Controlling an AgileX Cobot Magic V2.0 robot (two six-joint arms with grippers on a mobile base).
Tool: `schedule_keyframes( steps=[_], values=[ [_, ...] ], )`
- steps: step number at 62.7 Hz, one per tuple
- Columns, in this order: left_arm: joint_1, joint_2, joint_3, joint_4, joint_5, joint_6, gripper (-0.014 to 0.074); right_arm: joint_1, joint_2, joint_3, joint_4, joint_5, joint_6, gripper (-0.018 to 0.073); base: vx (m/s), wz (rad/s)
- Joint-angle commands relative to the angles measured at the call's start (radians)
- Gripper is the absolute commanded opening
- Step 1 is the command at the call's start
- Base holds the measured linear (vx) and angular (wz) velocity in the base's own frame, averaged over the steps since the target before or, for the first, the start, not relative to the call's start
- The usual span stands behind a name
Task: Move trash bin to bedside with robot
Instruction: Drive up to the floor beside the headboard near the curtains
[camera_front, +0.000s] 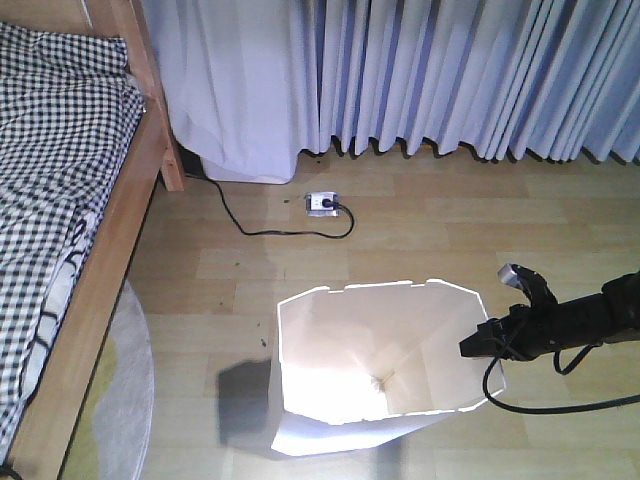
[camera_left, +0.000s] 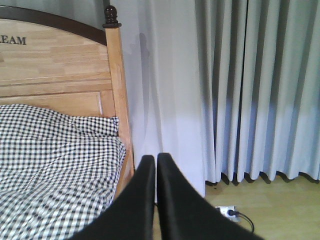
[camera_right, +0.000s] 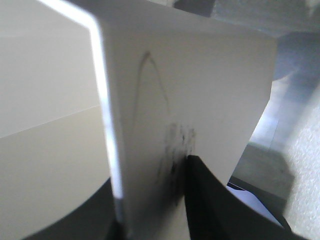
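Observation:
The white trash bin (camera_front: 380, 365) stands on the wooden floor at the lower middle of the front view, its cream inside open to me. My right gripper (camera_front: 478, 346) on its slim black arm is shut on the bin's right rim. In the right wrist view the bin wall (camera_right: 200, 100) fills the frame, with one black finger (camera_right: 210, 200) pressed on its outside and the other inside. The bed (camera_front: 70, 180) with checked bedding and wooden frame lies at the left, some way from the bin. My left gripper (camera_left: 156, 165) is shut and empty, pointing at the curtain right of the bed's corner post.
A round grey rug (camera_front: 125, 400) lies beside the bed frame at lower left. A white power strip (camera_front: 322, 203) with a black cable lies on the floor near the curtains (camera_front: 450, 70), which hang along the back wall.

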Motion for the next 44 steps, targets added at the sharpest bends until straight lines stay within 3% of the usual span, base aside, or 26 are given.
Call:
schedule_keyframes(
  steps=[1, 44],
  values=[
    [0.001, -0.008, 0.012, -0.009, -0.074, -0.014, -0.0006, -0.004, -0.073, -0.004, 0.048, 0.261, -0.005, -0.0003, 0.21, -0.03],
    [0.001, -0.008, 0.012, -0.009, -0.074, -0.014, -0.0006, -0.004, -0.073, -0.004, 0.048, 0.261, -0.005, -0.0003, 0.19, -0.07]
  ],
)
